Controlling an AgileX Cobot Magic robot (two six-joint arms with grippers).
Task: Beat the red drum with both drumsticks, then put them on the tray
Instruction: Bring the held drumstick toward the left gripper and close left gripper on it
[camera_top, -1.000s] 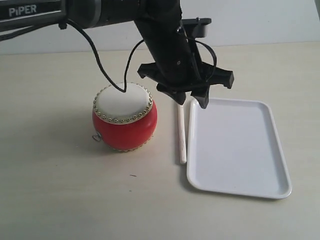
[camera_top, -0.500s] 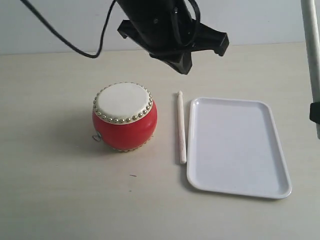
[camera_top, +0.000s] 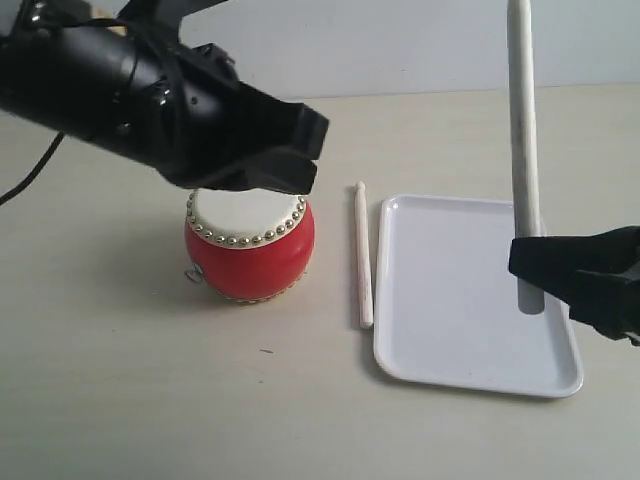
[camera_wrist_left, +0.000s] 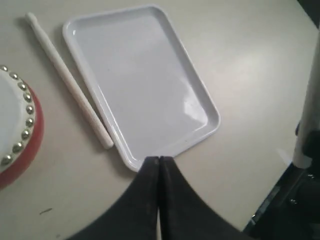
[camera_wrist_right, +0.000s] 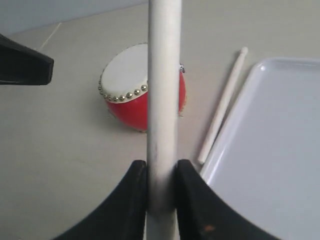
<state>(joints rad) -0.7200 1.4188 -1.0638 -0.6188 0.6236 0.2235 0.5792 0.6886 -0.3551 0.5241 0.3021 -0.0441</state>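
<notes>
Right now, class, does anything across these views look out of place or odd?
Yes. The left pincer is shut on nothing, while the loose drumstick lies on the table between the red drum and the tray. Only the right pincer grips the other drumstick, upright.

table (camera_top: 120, 400): pale beige, matte | wall (camera_top: 420, 40): plain white | speck (camera_top: 265, 351): small, dark, on table

The left arm (camera_top: 130, 90) hides the back skin of the drum (camera_top: 250, 260). The held stick (camera_top: 522, 150) runs off the exterior view's top edge, the right gripper (camera_top: 530, 268) off its right edge. The left wrist view shows only a slice of drum
</notes>
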